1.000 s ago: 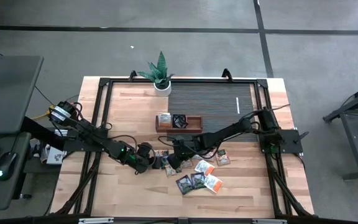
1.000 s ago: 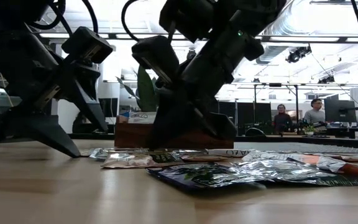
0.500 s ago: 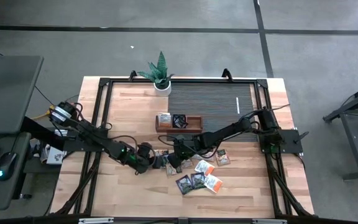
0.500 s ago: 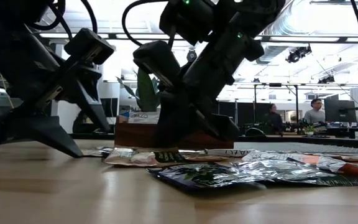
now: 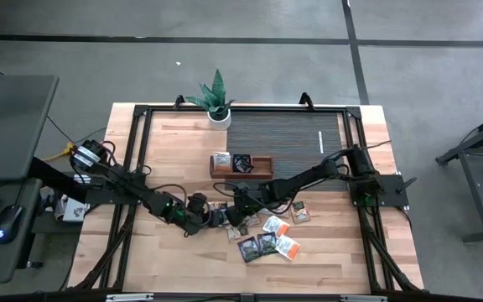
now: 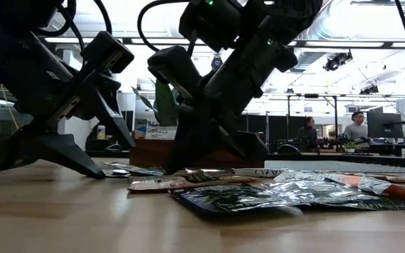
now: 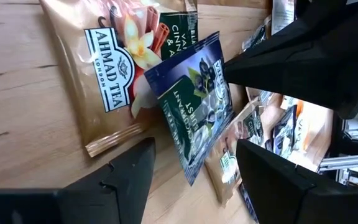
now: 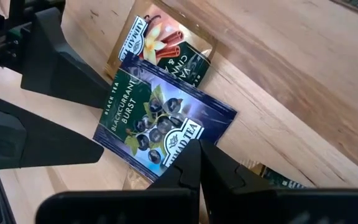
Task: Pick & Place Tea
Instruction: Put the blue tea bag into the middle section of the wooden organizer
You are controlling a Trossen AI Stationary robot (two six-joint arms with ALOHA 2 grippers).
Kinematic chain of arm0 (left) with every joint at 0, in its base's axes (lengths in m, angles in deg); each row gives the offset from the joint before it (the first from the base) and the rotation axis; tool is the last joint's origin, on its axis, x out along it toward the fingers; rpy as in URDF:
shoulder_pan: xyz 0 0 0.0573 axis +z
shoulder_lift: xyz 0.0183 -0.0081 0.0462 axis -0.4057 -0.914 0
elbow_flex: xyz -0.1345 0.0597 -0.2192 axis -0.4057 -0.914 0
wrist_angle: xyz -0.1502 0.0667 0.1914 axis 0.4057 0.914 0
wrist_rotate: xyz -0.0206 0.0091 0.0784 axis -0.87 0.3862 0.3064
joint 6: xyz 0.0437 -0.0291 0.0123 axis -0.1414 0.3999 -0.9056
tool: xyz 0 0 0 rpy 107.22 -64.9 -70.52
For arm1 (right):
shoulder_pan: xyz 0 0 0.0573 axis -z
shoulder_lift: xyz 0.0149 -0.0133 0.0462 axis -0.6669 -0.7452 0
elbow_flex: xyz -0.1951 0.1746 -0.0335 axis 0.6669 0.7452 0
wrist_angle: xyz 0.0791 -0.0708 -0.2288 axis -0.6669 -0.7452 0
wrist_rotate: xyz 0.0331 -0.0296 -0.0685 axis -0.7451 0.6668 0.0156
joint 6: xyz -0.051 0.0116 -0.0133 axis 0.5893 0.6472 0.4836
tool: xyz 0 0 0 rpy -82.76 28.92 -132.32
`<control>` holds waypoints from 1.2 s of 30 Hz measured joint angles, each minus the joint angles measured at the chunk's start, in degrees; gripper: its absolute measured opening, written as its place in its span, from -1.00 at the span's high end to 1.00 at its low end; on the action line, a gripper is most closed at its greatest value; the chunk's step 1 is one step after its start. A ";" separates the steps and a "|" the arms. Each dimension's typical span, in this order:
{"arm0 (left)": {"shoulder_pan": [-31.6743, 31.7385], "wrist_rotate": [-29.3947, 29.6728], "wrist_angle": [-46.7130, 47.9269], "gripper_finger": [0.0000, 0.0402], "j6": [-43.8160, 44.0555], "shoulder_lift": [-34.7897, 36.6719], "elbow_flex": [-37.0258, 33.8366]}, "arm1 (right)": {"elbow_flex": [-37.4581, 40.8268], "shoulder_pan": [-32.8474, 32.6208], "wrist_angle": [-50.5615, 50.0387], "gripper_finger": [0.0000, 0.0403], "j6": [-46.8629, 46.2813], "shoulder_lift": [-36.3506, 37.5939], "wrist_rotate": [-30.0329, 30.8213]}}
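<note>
Mid-handoff, I'd say: right gripper (image 8: 194, 163) is clamped on the edge of a blue blackcurrant sachet (image 8: 160, 127), holding it tilted just over the tabletop (image 5: 174, 159), on a brown vanilla-cinnamon sachet (image 7: 114, 68). Left gripper (image 7: 194, 165) is spread wide, straddling the blue sachet's near edge. Next: left closes on that edge, then right lets go.

Glossy, crinkled foil on the dark blue square tea sachet (image 8: 160, 127), smooth sheen on the tan vanilla sachet (image 7: 107, 68), matt pale planked wood for the table (image 5: 174, 143), matt black plastic gripper (image 8: 197, 177).
</note>
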 joint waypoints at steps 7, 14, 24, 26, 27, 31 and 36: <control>-0.02 -0.10 0.39 0.37 0.02 -0.12 -0.07 | 0.04 0.00 0.07 1.00 0.00 0.00 0.03; 0.02 -0.42 0.40 0.94 -1.04 -0.12 -0.02 | 0.04 -0.02 0.15 1.00 -0.02 0.00 0.02; -0.13 -0.47 -1.16 0.99 -3.96 -0.16 -0.10 | 0.22 -0.04 0.48 1.00 -0.04 0.88 -1.79; -0.11 -0.41 -2.34 1.00 -4.98 -0.23 -0.11 | 0.20 0.11 0.95 1.00 -0.02 2.32 -2.21; -0.11 -0.38 -2.69 1.00 -5.18 -0.24 -0.12 | 0.18 0.23 0.87 1.00 0.21 3.15 -2.20; -0.11 -0.36 -3.02 1.00 -6.16 -0.25 -0.13 | 0.17 0.85 0.21 1.00 2.91 7.59 -2.09; -0.10 -0.68 -2.20 1.00 -11.04 1.00 -0.26 | 0.15 0.97 -4.10 1.00 7.41 16.28 0.58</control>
